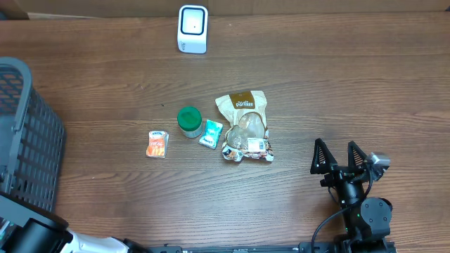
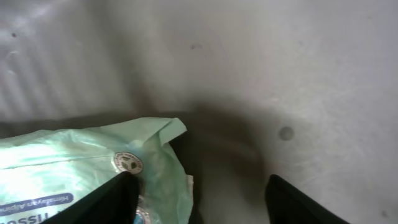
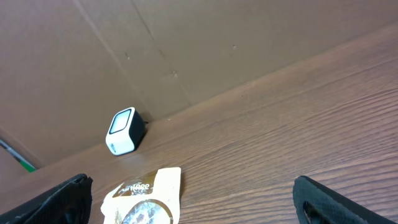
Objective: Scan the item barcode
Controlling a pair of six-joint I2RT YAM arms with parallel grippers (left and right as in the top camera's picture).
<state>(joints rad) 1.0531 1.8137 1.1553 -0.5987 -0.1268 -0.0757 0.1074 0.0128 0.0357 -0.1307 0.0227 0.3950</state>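
Note:
In the left wrist view my left gripper (image 2: 200,186) stands open over a grey ribbed surface. A mint-green packet (image 2: 81,162) lies against its left finger (image 2: 115,199), with part of it between the jaws. My right gripper (image 1: 339,156) is open above the table at the lower right, empty. The white barcode scanner (image 1: 193,29) stands at the table's back edge and also shows in the right wrist view as the scanner (image 3: 124,130). A beige pouch (image 1: 245,126) lies mid-table, and the pouch (image 3: 146,199) is to the left of the right gripper.
A green-lidded jar (image 1: 188,121), a small teal packet (image 1: 210,133) and an orange packet (image 1: 157,144) lie left of the pouch. A dark grey mesh basket (image 1: 28,140) stands at the left edge. A cardboard wall (image 3: 186,50) rises behind the scanner.

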